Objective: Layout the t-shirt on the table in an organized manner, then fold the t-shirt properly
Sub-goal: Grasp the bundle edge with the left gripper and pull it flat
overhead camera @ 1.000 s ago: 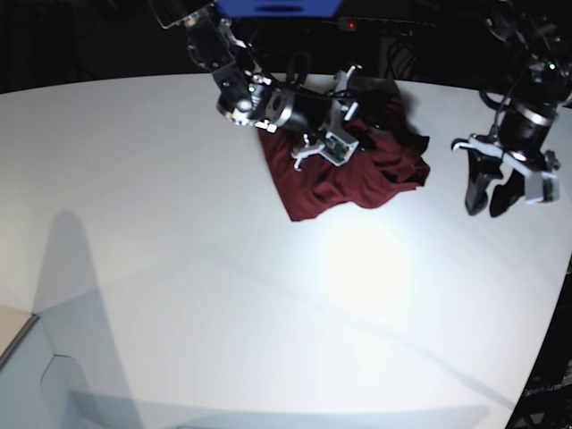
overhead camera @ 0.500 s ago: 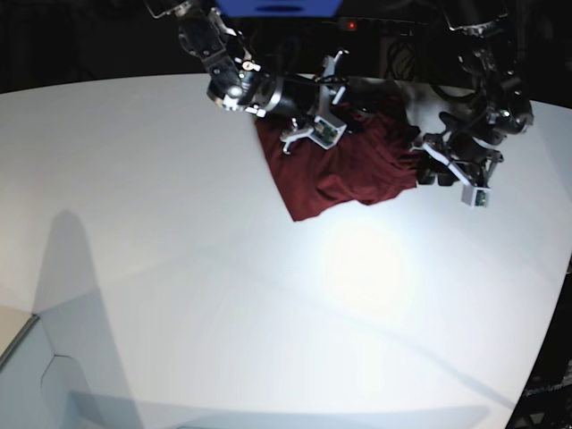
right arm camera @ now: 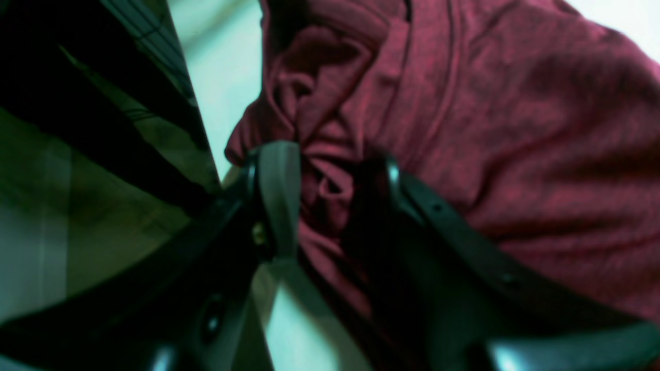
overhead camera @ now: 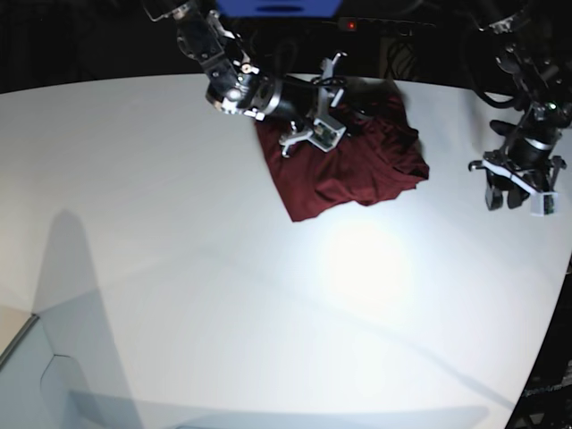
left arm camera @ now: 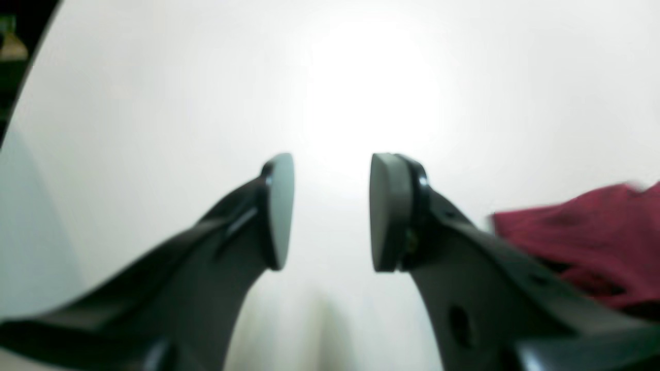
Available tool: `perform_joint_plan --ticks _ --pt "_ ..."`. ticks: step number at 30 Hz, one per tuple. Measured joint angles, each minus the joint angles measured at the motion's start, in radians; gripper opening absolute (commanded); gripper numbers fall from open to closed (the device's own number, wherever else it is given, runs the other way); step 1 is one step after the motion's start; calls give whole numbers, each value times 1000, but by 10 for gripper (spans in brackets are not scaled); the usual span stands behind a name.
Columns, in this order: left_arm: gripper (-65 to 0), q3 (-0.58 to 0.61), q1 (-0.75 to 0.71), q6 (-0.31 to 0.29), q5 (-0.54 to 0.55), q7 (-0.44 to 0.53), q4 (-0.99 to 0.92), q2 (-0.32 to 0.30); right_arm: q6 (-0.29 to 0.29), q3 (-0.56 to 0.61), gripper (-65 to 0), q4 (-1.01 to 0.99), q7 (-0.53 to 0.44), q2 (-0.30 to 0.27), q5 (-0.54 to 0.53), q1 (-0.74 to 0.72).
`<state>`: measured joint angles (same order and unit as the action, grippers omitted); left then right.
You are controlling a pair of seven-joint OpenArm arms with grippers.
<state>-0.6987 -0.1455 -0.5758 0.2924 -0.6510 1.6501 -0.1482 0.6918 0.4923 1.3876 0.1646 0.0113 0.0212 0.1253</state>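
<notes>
White and bare, the desk [overhead camera: 179, 268] carried the t-shirt [overhead camera: 349, 165] crumpled beneath the right tool [right arm camera: 325, 206], which was part open above a bunched fold. The left tool [left arm camera: 330, 211] hung released well aside. Best to lift slowly, letting the cloth unfurl before spreading.

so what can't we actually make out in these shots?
- Base view: the right claw and its arm cover the t-shirt's top edge; collar and sleeves can't be told apart in the bunched cloth.
- Right wrist view: blurred; how far the folds lie below the fingers is unclear.
- Left wrist view: the shirt is cut by the right edge; the left claw stands open over bare table.
</notes>
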Motion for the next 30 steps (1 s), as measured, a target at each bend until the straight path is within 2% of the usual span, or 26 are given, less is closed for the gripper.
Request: perform_joint_plan --ticks 4,8,16,18,21,30 --pt "-415 106 -14 3 56 -6 42 45 0 0 -456 0 0 0 0 -6" --pt "-415 232 -27 -8 37 -120 54 89 0 2 -456 0 3 0 0 -5" --pt "-415 239 -103 -5 -29 -158 82 70 0 2 -456 0 3 0 0 -8" --pt "-415 240 -86 -5 -19 -138 37 45 0 2 -456 0 3 0 0 -8" --pt "-415 239 -37 0 -27 -129 -61 43 0 2 -456 0 2 0 0 -8" --pt "-415 243 66 -6 -35 28 -278 29 0 4 -456 -1 3 0 0 -8"
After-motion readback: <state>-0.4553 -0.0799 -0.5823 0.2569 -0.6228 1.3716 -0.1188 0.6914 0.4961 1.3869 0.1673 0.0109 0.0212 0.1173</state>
